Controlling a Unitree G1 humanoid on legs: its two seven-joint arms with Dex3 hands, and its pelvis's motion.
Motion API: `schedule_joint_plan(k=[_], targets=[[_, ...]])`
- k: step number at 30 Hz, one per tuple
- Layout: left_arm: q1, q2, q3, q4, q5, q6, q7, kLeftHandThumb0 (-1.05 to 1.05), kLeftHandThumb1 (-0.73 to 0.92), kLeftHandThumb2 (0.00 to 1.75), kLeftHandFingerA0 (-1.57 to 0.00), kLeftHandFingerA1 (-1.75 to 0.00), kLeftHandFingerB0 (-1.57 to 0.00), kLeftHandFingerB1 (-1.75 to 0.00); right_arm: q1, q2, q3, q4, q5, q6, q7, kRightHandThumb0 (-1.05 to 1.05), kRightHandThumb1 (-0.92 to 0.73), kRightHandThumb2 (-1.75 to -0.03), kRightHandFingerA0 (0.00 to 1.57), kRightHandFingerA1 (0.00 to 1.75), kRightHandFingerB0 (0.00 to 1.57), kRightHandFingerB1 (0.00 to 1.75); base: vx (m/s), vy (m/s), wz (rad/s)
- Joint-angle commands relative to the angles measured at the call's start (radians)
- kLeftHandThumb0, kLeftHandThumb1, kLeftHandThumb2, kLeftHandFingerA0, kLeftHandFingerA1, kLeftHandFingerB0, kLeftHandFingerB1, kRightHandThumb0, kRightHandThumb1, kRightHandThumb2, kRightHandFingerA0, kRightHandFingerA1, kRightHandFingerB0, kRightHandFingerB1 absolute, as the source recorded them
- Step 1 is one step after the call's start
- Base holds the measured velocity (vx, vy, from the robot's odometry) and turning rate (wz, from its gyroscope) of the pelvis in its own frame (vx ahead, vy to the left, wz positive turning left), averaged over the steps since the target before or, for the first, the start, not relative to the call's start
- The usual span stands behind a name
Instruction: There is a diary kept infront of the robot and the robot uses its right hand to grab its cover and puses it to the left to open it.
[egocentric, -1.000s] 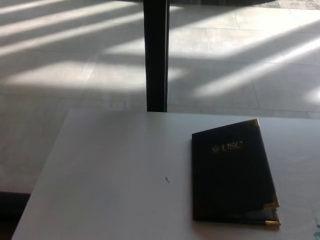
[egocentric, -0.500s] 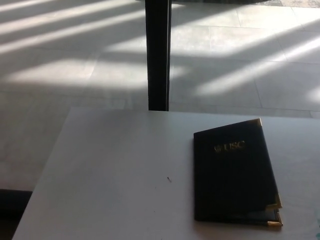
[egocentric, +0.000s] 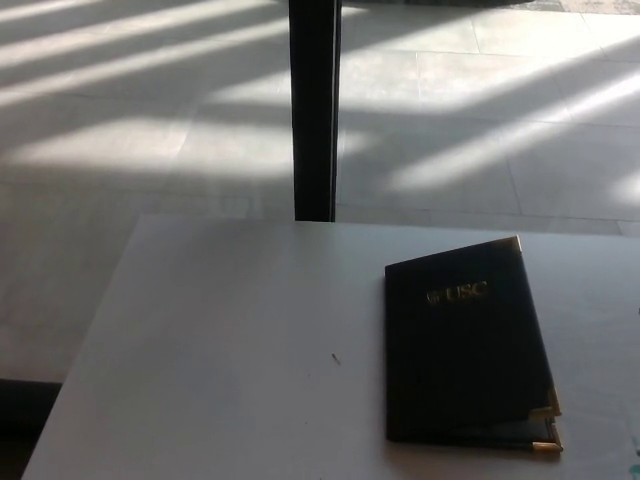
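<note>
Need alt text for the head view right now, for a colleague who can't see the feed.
A closed dark diary with gold "USC" lettering and gold corner caps lies flat on the right side of a white table. Neither robot hand is in view. Behind the table, a dark vertical post rises from a sunlit tiled floor.

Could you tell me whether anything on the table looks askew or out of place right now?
Nothing serious. The closed diary lies slightly tilted on the table, and a tiny dark speck sits left of it.

Closed dark diary (egocentric: 465, 345) (gold corners, "USC") flat on white table (egocentric: 230, 350).
</note>
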Motion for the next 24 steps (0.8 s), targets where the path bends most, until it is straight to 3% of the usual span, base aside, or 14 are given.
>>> schedule_joint_plan(k=[1, 4, 5, 6, 9, 10, 11, 12, 13, 15, 19, 20, 23, 24], targets=[[0.001, 0.025, 0.001, -0.003, -0.031, 0.019, 0.014, -1.0, 0.86, 1.66, -0.64, -1.35, 0.0, -0.93, 0.052, 0.035, 0.078, -0.004, -0.058, -0.012, 0.006, -0.72, -0.92, -0.77, 0.32, 0.48, 0.25, 0.42, 0.0, 0.0, 0.0], [-0.001, 0.026, -0.003, -0.003, -0.032, 0.021, 0.018, -1.03, 0.9, 1.69, -0.62, -1.36, 0.0, -0.95, 0.061, 0.05, 0.104, 0.0, -0.071, -0.021, -0.001, -0.73, -0.92, -0.73, 0.36, 0.49, 0.29, 0.42, 0.0, 0.0, 0.0], [0.0, 0.026, -0.005, -0.004, -0.031, 0.018, 0.02, -1.05, 0.92, 1.2, -0.39, -1.69, -0.27, -1.43, 0.065, 0.054, 0.112, 0.003, -0.074, -0.023, 0.004, -0.74, -0.92, -0.73, 0.35, 0.49, 0.28, 0.42, 0.0, 0.0, 0.0], [0.002, 0.026, -0.012, -0.002, -0.029, 0.015, 0.015, -0.98, 0.86, 1.66, -0.61, -1.33, 0.0, -0.92, 0.071, 0.061, 0.123, 0.006, -0.079, -0.03, 0.008, -0.73, -0.92, -0.74, 0.33, 0.49, 0.26, 0.42, 0.0, 0.0, 0.0], [0.004, 0.029, -0.016, -0.008, -0.034, 0.017, 0.011, -0.96, 0.83, 1.63, -0.61, -1.32, 0.0, -0.91, 0.09, 0.064, 0.161, 0.028, -0.114, -0.055, 0.028, -0.7, -0.92, -0.76, 0.32, 0.5, 0.26, 0.43, 0.0, 0.0, 0.0], [0.004, 0.029, -0.017, -0.009, -0.036, 0.016, 0.016, -1.03, 0.88, 1.68, -0.72, -1.41, 0.0, -0.94, 0.095, 0.067, 0.173, 0.035, -0.129, -0.057, 0.021, -0.61, -0.76, -1.15, 0.32, 0.6, 0.14, 0.49, 0.0, 0.0, 0.0], [0.004, 0.028, -0.017, -0.01, -0.038, 0.016, 0.02, -1.05, 0.92, 1.21, -0.38, -1.67, -0.27, -1.41, 0.097, 0.068, 0.18, 0.039, -0.135, -0.059, 0.02, -0.72, -0.92, -0.76, 0.32, 0.49, 0.25, 0.42, 0.0, 0.0, 0.0], [0.004, 0.029, -0.018, -0.008, -0.039, 0.014, 0.018, -1.04, 0.88, 1.68, -0.64, -1.37, 0.0, -0.94, 0.101, 0.071, 0.188, 0.05, -0.142, -0.066, 0.024, -0.63, -0.76, -1.16, 0.32, 0.6, 0.13, 0.49, 0.0, 0.0, 0.0], [0.004, 0.029, -0.018, -0.005, -0.04, 0.012, 0.016, -0.97, 0.84, 1.63, -0.54, -1.28, 0.0, -0.91, 0.103, 0.074, 0.19, 0.053, -0.143, -0.069, 0.024, -0.62, -0.75, -1.16, 0.31, 0.6, 0.13, 0.49, 0.0, 0.0, 0.0], [0.004, 0.031, -0.022, -0.002, -0.041, 0.01, 0.011, -0.97, 0.84, 1.64, -0.42, -1.21, 0.0, -0.91, 0.109, 0.082, 0.196, 0.064, -0.146, -0.081, 0.03, -0.71, -0.92, -0.76, 0.32, 0.5, 0.25, 0.43, 0.0, 0.0, 0.0], [0.001, 0.034, -0.031, -0.002, -0.042, 0.012, 0.018, -1.04, 0.9, 1.7, -0.49, -1.29, -0.01, -0.95, 0.123, 0.107, 0.209, 0.075, -0.156, -0.092, 0.026, -0.62, -0.77, -1.16, 0.32, 0.6, 0.13, 0.49, 0.0, 0.0, 0.0], [0.001, 0.032, -0.026, -0.007, -0.049, 0.011, 0.021, -1.04, 0.91, 1.7, -0.61, -1.37, -0.05, -1.0, 0.127, 0.111, 0.213, 0.078, -0.16, -0.096, 0.033, -0.71, -0.92, -0.77, 0.31, 0.5, 0.24, 0.43, 0.0, 0.0, 0.0], [0.002, 0.035, -0.032, -0.009, -0.047, 0.013, 0.027, -1.04, 0.91, 1.71, -0.7, -1.42, -0.12, -1.04, 0.129, 0.135, 0.211, 0.084, -0.155, -0.097, 0.024, -0.7, -0.92, -0.76, 0.32, 0.49, 0.25, 0.41, 0.0, 0.0, 0.0], [0.002, 0.035, -0.034, -0.009, -0.047, 0.015, 0.026, -1.05, 0.92, 1.21, -0.38, -1.65, -0.28, -1.42, 0.131, 0.139, 0.216, 0.085, -0.16, -0.098, 0.024, -0.69, -0.92, -0.77, 0.32, 0.5, 0.25, 0.42, 0.0, 0.0, 0.0]])
